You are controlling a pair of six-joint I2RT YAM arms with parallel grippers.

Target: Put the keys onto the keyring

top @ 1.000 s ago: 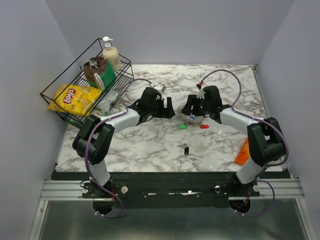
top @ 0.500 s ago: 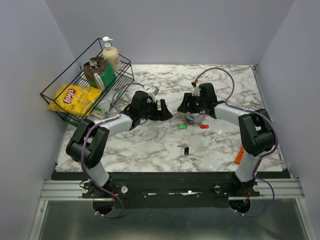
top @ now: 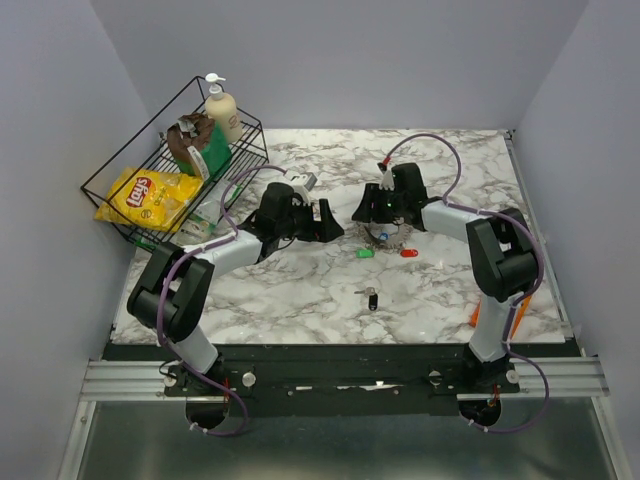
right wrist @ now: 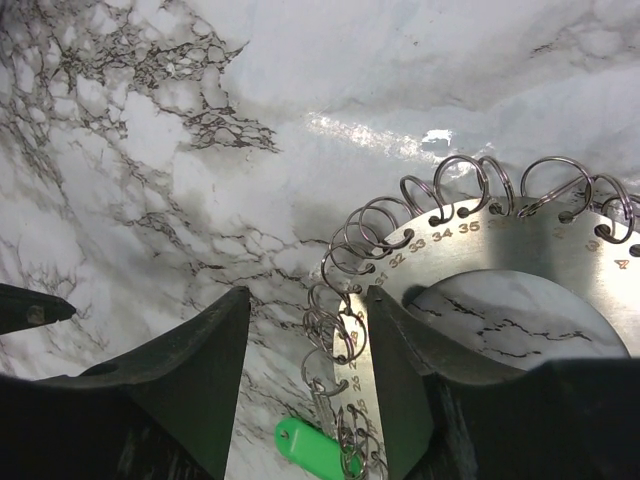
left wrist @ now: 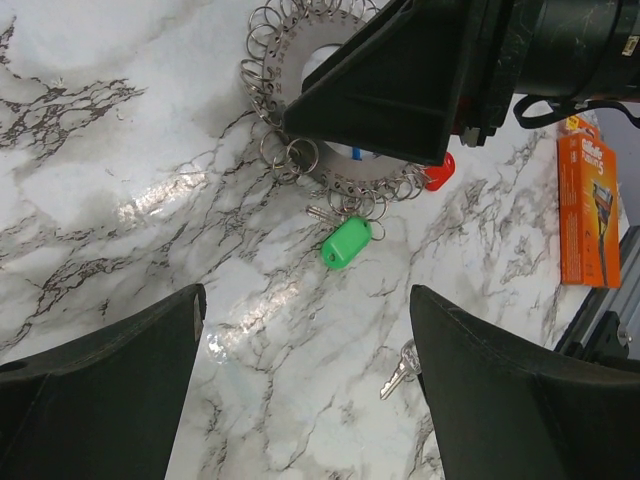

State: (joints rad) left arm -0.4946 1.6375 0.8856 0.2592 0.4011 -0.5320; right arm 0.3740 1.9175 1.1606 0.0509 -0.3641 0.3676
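Note:
The keyring [right wrist: 470, 250] is a flat numbered metal ring edged with many small wire loops; it also shows in the top view [top: 388, 240] and the left wrist view [left wrist: 300, 150]. A green-tagged key [left wrist: 346, 242] and a red-tagged one [left wrist: 438, 175] hang at its rim. A black-headed key [top: 372, 298] lies loose nearer the arms, and its metal blade [left wrist: 400, 368] shows in the left wrist view. My right gripper [right wrist: 308, 360] is open, its jaws straddling the ring's left rim. My left gripper [left wrist: 305, 340] is open and empty, left of the ring.
A wire basket [top: 130, 190] with a chip bag, a brown-and-green packet and a pump bottle stands at the table's back left. A flat orange box [left wrist: 585, 210] lies at the right, mostly behind the right arm in the top view.
My right gripper has shifted left and settled over the keyring's left rim as its elbow swung in. My left gripper has drawn back a little to the left.

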